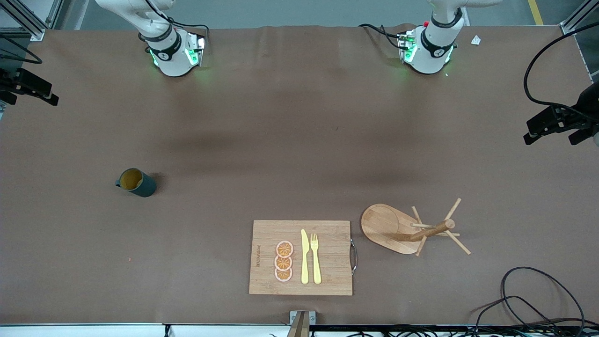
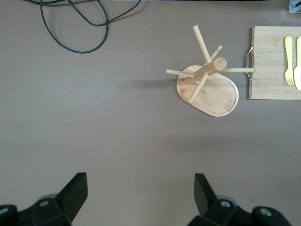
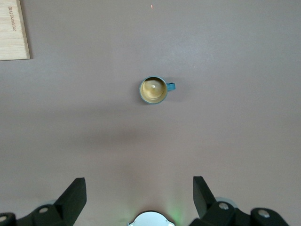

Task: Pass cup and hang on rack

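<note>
Dark teal ribbed cup (image 3: 153, 90) stands upright on the brown table (image 1: 262, 140), well ahead of the right gripper (image 3: 139, 200), whose fingers are spread wide and empty. Left gripper (image 2: 141, 200) likewise open, empty, wooden peg rack (image 2: 207, 84) ahead. Risk: small handle, poor grasp tips cup.

Brown table (image 1: 281, 140) | cup (image 1: 136, 182) upright | rack (image 1: 412, 228) beside cutting board (image 1: 301, 257) | cables (image 1: 529, 299) at edge

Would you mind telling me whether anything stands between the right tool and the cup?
Nothing visible does: the right tool, open, hangs over bare table, with the cup standing upright and alone.
</note>
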You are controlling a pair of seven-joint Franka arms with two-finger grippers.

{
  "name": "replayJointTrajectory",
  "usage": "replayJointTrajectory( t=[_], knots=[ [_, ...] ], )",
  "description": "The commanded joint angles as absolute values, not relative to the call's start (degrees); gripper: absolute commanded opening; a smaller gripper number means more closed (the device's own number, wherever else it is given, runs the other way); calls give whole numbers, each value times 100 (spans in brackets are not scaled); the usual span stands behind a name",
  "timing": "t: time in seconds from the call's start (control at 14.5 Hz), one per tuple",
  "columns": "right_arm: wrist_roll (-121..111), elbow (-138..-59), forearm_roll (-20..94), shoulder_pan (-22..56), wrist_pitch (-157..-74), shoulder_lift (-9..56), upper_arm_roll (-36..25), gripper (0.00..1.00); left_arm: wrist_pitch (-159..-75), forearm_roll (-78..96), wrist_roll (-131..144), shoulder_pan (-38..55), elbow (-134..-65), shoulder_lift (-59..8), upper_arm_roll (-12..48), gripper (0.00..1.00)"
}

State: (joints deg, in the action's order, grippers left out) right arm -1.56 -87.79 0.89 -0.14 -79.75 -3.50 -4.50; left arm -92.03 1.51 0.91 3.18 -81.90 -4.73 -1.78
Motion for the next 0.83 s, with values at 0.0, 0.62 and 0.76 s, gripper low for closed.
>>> replayJointTrajectory(
  t=[0.0,0.62,0.76],
  knots=[
    [-158,-8737,97,-44,-7954,-466,-448,100,-9158,220,9,351,-8183,-492,-176,100],
    [-193,-8675,18,-97,-8402,297,-448,100,-9158,202,114,404,-8156,-431,79,100],
    [-211,-8666,17,-140,-8717,719,-457,100,-9158,202,105,396,-8156,-431,88,100]
  ],
)
